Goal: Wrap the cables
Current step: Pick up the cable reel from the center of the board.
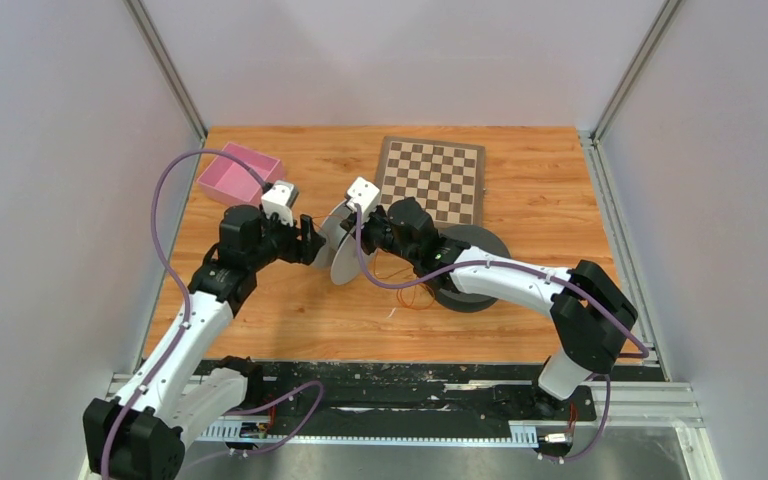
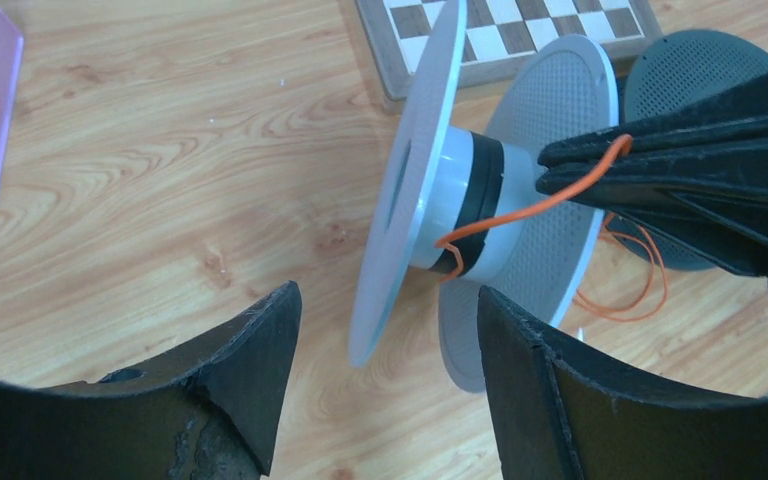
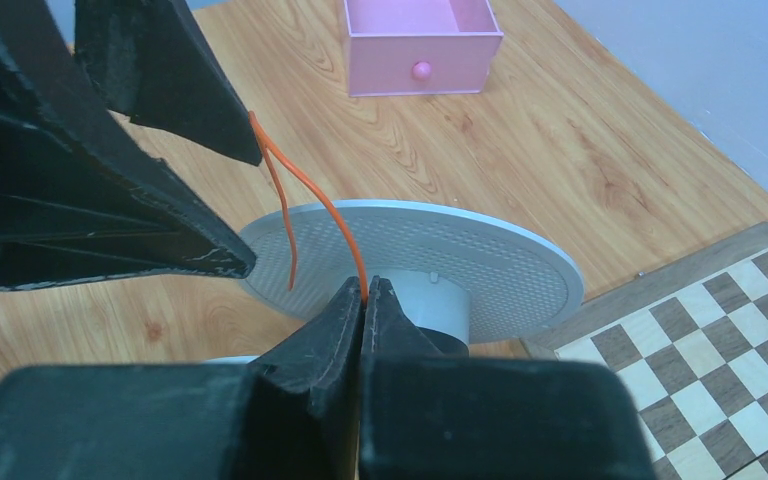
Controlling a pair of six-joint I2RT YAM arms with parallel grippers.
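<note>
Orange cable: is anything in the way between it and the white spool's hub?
Nothing visible. The orange cable, pinched in the right hand, runs straight to the white spool's hub between its two discs.

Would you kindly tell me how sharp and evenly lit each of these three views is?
Top external view: soft even light, sharp throughout, faint shadows on the table. Left wrist view: orange cable and left gripper both crisp. Right wrist view: right gripper dark, little detail; no glare.

No readable text, no labels, no brand marks, no numbers, no signs anywhere
</note>
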